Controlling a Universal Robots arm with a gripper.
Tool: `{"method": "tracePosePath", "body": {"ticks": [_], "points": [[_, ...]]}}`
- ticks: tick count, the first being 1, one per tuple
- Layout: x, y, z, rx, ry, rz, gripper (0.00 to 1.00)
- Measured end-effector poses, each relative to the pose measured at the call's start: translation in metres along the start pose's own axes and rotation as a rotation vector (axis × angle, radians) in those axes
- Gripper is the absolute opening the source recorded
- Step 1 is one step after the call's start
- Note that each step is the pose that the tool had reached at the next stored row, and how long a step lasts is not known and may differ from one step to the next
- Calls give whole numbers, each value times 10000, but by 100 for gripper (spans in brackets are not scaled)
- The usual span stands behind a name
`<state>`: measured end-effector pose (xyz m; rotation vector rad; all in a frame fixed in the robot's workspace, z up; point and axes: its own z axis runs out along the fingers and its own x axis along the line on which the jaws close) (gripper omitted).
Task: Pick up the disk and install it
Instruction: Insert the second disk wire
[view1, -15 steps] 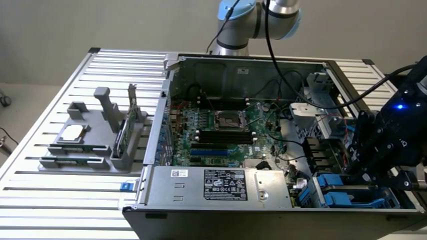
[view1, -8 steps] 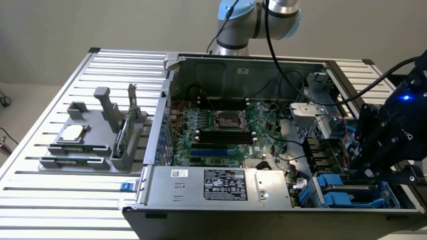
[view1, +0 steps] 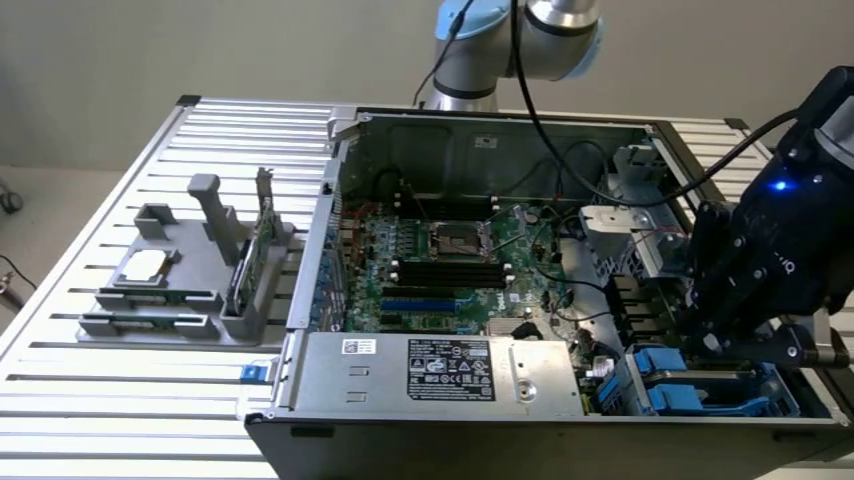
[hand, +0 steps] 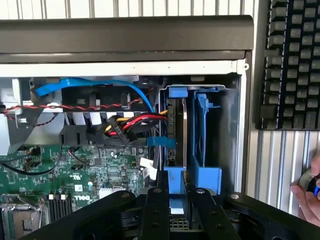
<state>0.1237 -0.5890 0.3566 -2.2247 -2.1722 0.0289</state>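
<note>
Fingers (hand: 155, 210) above the disk (hand: 178, 130)

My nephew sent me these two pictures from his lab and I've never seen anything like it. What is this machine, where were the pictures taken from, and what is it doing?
It is a robot arm working on an opened desktop computer that lies on a slatted metal table. One picture comes from a camera standing off to the side. The other comes from a camera on the arm's wrist, looking down past its tool. At the exterior view's left, a grey stand holds spare parts, including a small square chip. The tool is at the computer's drive bay, its fingers above a disk in blue rails that sits on edge in the slot. A keyboard and a person's hand appear beside the case.
</note>
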Motion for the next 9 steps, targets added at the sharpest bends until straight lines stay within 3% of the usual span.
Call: {"method": "tracePosePath", "body": {"ticks": [3, 9], "points": [[16, -63, -12, 12, 1, 0, 25], [17, -69, -12, 12, -1, -1, 25]]}}
